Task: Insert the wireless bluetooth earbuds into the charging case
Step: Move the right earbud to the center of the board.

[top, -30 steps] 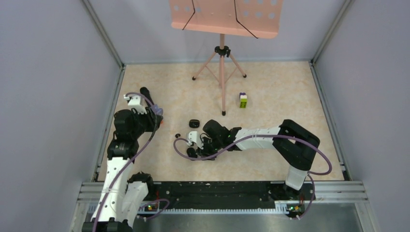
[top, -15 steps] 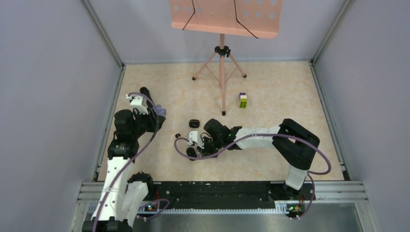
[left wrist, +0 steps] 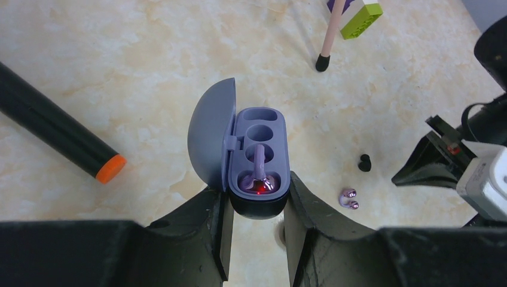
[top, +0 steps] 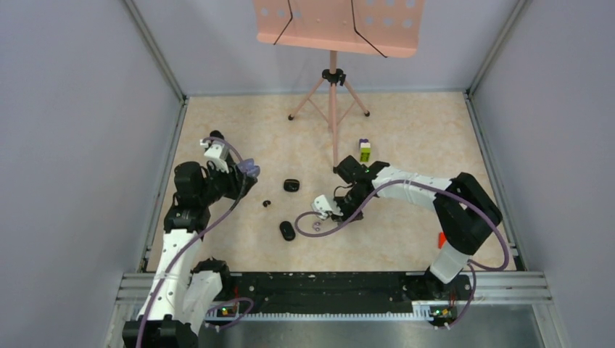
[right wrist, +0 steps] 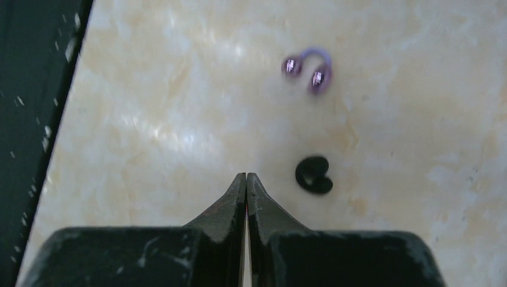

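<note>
since the earlier frame the right arm has swung off the black oval case (top: 287, 230) and drawn back toward the music stand's foot (top: 335, 170). the left arm has carried the charging case (left wrist: 260, 137) a little further inward.

the job looks about half done for the purple pair. one pale purple earbud (left wrist: 260, 173) lies in the near well of the open case, a red light glowing by it; i cannot tell whether it is fully seated. the far well is bare. the second pale purple earbud (right wrist: 308, 64) lies loose on the table (top: 406, 130), with a black earbud (right wrist: 314, 174) nearer the right fingertips.

the left gripper (left wrist: 257, 200) clamps the case's lower body, lid swung open to one side. the right gripper (right wrist: 246, 176) hangs over the table with its fingers pressed together and nothing between them, the forearm bent down from a raised elbow.
</note>
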Robot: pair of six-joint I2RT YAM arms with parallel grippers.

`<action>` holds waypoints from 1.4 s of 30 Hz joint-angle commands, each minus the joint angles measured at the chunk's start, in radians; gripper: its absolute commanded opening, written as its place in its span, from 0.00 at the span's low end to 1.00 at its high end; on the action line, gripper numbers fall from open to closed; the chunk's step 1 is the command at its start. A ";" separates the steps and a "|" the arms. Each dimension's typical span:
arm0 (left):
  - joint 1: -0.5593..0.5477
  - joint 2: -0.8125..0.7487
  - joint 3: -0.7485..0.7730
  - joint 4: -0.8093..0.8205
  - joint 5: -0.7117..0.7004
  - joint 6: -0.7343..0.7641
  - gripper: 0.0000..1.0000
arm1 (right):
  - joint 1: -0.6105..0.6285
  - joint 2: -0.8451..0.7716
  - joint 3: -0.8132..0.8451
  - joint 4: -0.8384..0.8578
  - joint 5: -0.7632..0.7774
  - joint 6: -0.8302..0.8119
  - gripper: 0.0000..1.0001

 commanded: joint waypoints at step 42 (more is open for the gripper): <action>0.121 0.009 0.053 -0.093 -0.049 -0.015 0.00 | 0.150 0.407 0.602 -0.411 0.089 -0.269 0.20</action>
